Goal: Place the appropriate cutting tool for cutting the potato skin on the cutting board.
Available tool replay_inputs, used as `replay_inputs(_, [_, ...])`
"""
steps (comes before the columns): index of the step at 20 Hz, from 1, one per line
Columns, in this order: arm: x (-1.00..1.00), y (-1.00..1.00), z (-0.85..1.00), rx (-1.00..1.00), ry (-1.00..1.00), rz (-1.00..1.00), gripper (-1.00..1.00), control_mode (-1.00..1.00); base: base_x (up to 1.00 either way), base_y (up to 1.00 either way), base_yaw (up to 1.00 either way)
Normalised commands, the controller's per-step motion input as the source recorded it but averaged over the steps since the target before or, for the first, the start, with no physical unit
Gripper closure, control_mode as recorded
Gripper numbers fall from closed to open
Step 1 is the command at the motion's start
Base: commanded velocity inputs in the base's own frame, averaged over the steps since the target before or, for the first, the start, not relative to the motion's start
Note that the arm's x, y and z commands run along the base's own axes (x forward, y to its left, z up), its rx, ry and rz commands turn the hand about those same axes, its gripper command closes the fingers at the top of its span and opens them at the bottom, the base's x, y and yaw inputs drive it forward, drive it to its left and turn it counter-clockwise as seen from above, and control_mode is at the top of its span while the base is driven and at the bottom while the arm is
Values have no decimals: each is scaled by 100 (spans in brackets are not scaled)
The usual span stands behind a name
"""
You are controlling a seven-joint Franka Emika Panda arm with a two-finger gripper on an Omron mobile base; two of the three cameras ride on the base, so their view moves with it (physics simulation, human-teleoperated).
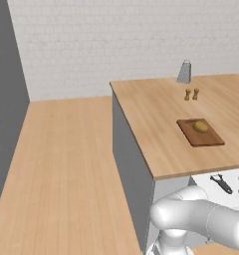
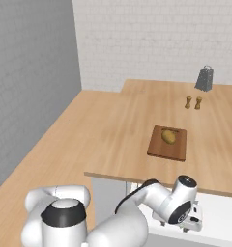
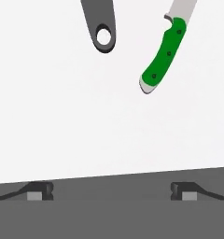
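The tool (image 3: pixel 112 190) hung low in front of the desk (image 1: pixel 156 124), below its front edge, over a white surface (image 3: pixel 62 116). In the hand view its two dark fingertips (image 3: pixel 39 190) stood far apart at the bottom, so the tool was spread wide and held nothing.

On the white surface, at the top of the hand view, lay the cutting tool (image 3: pixel 101 25), a dark grey handle with a round hole near its end; the rest of it was cut off by the picture edge. Just beside it lay a knife with a green handle (image 3: pixel 164 56), its grey blade also leaving the picture. The two lay apart and neither touched the fingertips. In the left base view the cutting tool (image 1: pixel 221 184) showed as a small dark shape on the white surface under the desk edge, near the arm.

On the light wood desk the cutting board (image 2: pixel 159 147) lay flat near the front edge, and the potato (image 2: pixel 168 136) rested on it. Farther back stood two small wooden shakers (image 2: pixel 193 102) side by side, and behind them, near the wall, the tall grey grater (image 2: pixel 204 78). In the right base view the hand (image 2: pixel 183 207) was just under the front edge of the desk, below the board.
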Motion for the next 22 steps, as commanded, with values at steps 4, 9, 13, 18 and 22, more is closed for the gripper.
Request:
replay_inputs(4, [2, 0, -32, -2, 0, 4, -100, -100, 0, 0, 0])
replay_inputs(9, [6, 0, -13, -1, 0, 5, -100, -100, 0, 0, 0])
replay_inputs(13, [0, 0, 0, 0, 0, 3, -100, -100, 0, 0, 0])
replay_inputs(18, [-18, 0, -7, 0, 0, 0, -100, -100, 0, 0, 0])
replay_inputs(22, [-24, 0, -15, -2, 2, 0, -100, -100, 0, 0, 0])
